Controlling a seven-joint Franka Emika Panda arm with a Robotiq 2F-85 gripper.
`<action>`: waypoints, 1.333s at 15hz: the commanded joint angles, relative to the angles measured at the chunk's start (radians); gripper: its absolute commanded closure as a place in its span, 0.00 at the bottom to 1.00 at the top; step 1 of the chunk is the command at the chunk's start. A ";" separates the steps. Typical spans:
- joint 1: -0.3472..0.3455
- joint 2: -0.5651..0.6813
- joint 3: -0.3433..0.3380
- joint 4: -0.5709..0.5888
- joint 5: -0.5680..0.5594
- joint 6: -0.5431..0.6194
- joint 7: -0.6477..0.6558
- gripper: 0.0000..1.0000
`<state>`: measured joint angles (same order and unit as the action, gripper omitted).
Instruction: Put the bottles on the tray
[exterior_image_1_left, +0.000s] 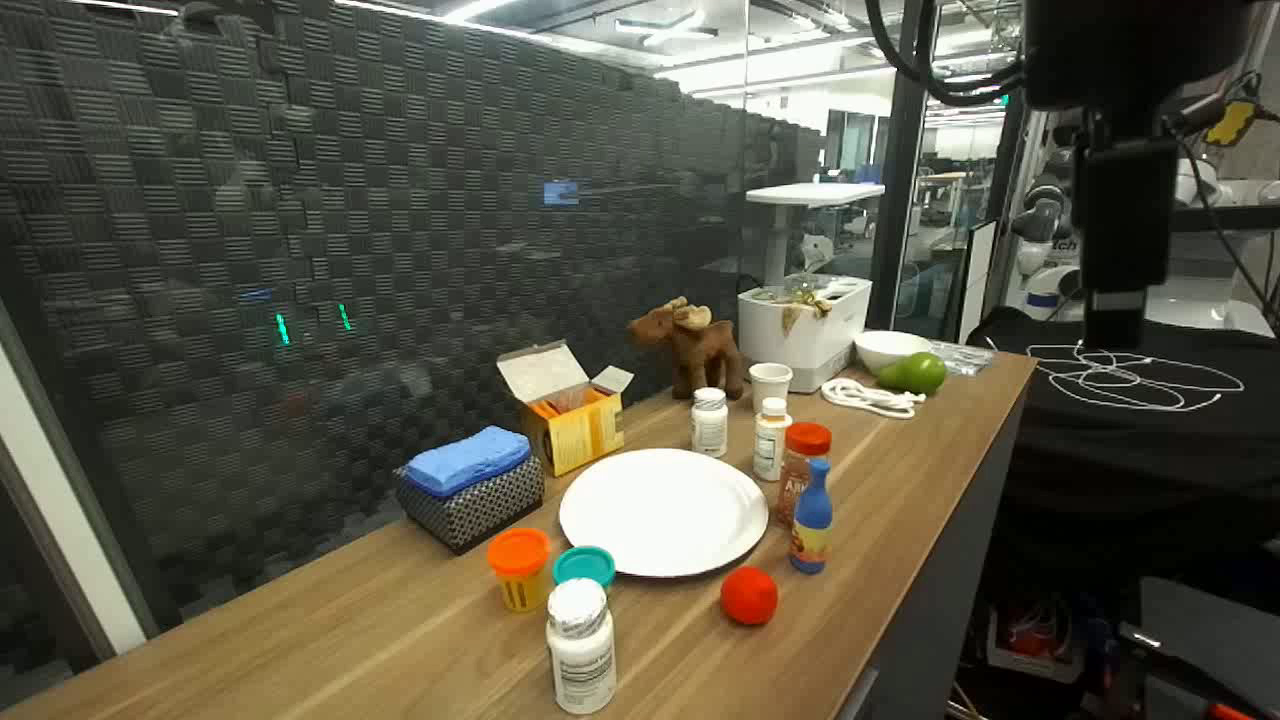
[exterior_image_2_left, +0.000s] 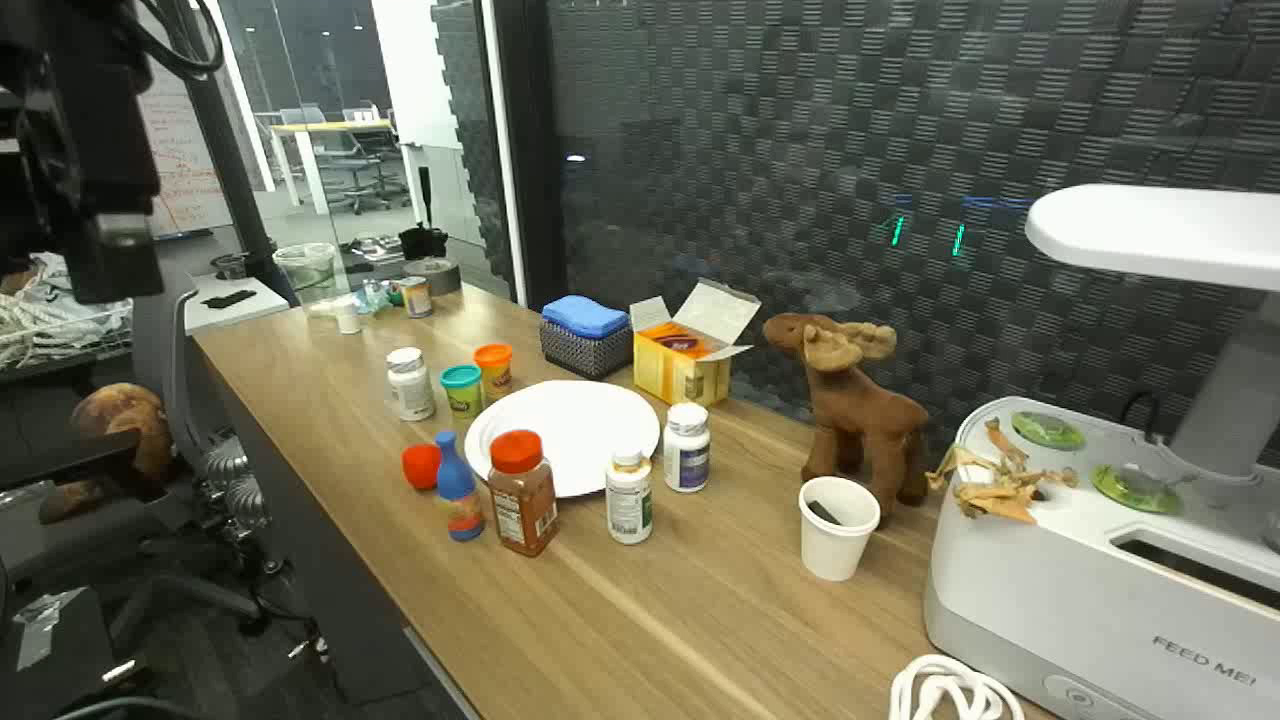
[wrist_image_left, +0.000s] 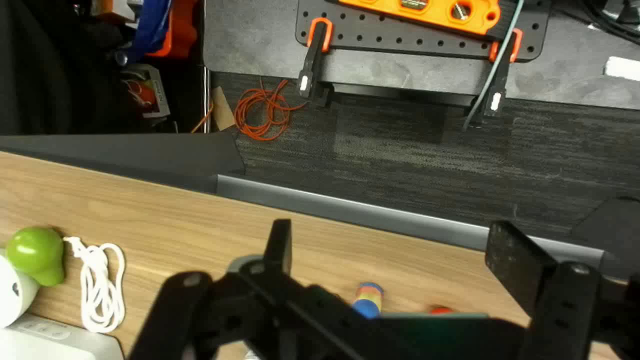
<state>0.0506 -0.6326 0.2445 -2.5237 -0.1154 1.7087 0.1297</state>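
Probable step, first reach; gripper (wrist_image_left: 392, 250) spread wide, holding nothing; white pill bottles (exterior_image_1_left: 582, 660), red-lidded spice jar (exterior_image_2_left: 523, 503) and blue bottle (exterior_image_2_left: 458, 492) stand around the round white plate (exterior_image_1_left: 660, 510), none on it; next move, likely, lower astride one.

In an exterior view, the camera looks obliquely down along the tabletop (exterior_image_1_left: 400, 640), a white bottle (exterior_image_1_left: 583, 662) nearest the lens, a dark textured wall (exterior_image_1_left: 400, 200) at frame left. In an exterior view from the opposite direction — a white planter (exterior_image_2_left: 1060, 570) near, at frame right — the slant is likewise downward. Both exterior views share the round tray (exterior_image_2_left: 570, 430) and the bottles (exterior_image_2_left: 628, 505) around it. The wrist view faces steeply downward past the tool (wrist_image_left: 391, 240), close to the lens, and takes in the tabletop's edge and the floor (wrist_image_left: 390, 170); the white cord (wrist_image_left: 100, 305) appears there and in both exterior views.
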 joint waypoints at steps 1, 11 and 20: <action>0.028 0.004 -0.024 0.007 -0.013 -0.003 0.014 0.00; 0.028 0.002 -0.023 0.015 -0.013 -0.003 0.014 0.00; 0.030 0.067 -0.013 0.037 -0.015 0.043 0.022 0.00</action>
<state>0.0553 -0.6308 0.2410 -2.5141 -0.1154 1.7097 0.1297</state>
